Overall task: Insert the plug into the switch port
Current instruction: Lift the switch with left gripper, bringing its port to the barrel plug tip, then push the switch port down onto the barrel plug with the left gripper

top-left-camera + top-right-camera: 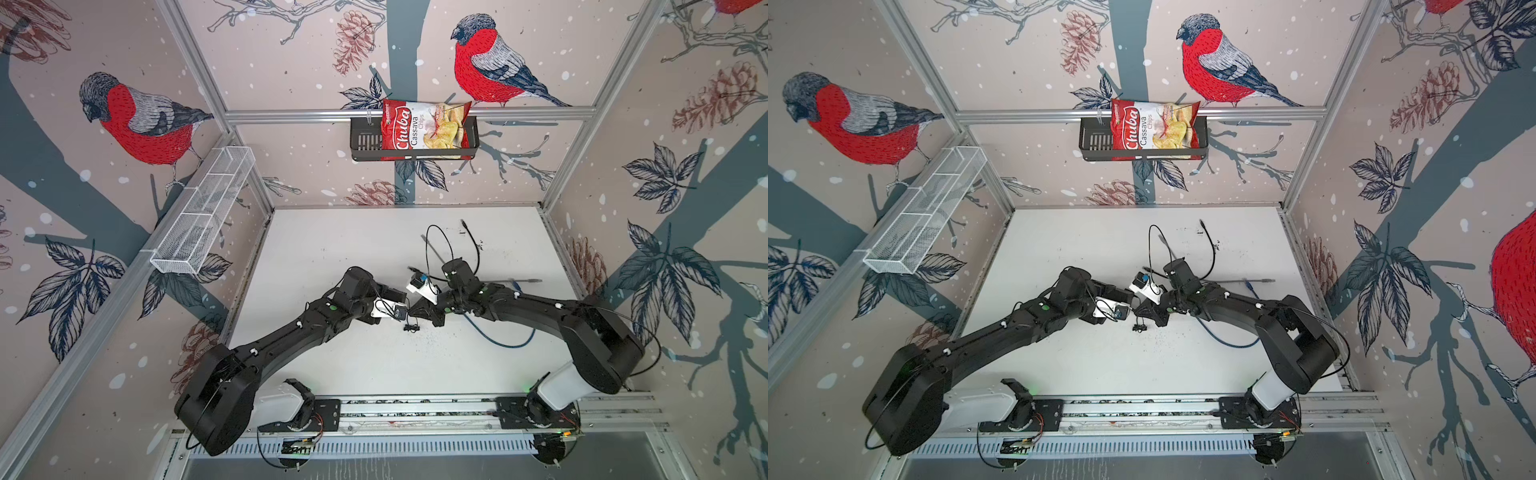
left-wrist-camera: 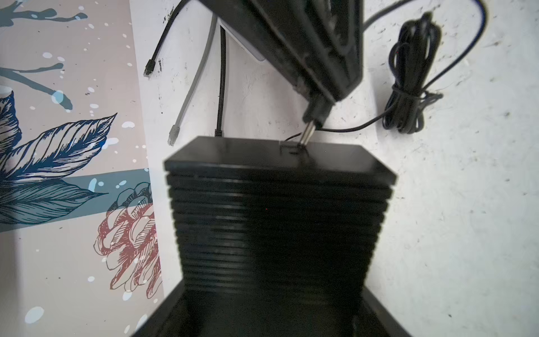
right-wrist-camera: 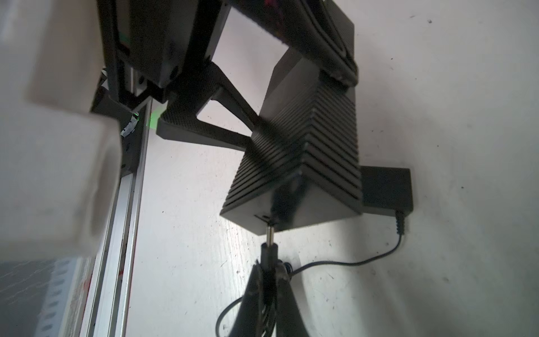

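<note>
1. The desk [image 1: 324, 249] met the patterned wall along its left edge. In both top views the strip between that edge and the left arm lay bare.
2. The left pincer [image 2: 271, 306] pinched the switch [image 2: 277, 204] by two opposite sides, near the middle of the desk.
3. The switch was a black box with ribbed sides and a smooth, flat end face. That face was turned toward the right pincer [image 3: 268, 272] and had a small port near one edge.
4. The plug [image 3: 269, 251] was a short black barrel with a bare silver pin. The pin's tip touched the end face at the port, and most of the pin showed outside it.
5. The right pincer was pressed together on the plug's black body. A thin cord ran from there to a black adapter [image 3: 385, 189] lying on the desk just beside the switch.
6. A tied cord bundle [image 2: 408, 87] lay on the desk near both pincers. A black cable [image 2: 150, 68] and a grey cable [image 2: 175, 137] lay loose beyond the switch.
7. A blue cable [image 1: 503, 343] looped under the right arm. The desk between the arms and the front rail [image 1: 415, 405] was bare, and the right edge ran along the metal frame.
</note>
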Tool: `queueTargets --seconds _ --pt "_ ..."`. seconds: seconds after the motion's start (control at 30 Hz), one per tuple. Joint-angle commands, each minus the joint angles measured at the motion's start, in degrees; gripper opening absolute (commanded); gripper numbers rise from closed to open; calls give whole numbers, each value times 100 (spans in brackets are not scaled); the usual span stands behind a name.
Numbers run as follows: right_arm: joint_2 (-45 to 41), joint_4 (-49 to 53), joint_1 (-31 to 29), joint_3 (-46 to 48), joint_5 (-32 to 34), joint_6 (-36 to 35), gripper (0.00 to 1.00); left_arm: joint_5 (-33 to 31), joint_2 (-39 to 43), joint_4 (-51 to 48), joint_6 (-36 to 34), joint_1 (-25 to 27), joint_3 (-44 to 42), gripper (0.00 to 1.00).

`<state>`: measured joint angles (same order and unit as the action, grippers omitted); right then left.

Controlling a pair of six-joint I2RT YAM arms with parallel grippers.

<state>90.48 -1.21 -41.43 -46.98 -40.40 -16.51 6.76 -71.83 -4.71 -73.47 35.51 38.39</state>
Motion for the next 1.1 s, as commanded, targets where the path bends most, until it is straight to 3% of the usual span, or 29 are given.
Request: queueTargets --seconds 0.0,0.53,1.07 --pt "21 -20 -6 -74 -71 -60 4 63 -11 105 -34 52 50 48" --pt "181 366 -14 -309 -302 -239 0 -53 -7 32 -235 120 81 47" --pt "297 674 21 -748 -73 -265 0 -217 -115 -92 -440 272 63 46"
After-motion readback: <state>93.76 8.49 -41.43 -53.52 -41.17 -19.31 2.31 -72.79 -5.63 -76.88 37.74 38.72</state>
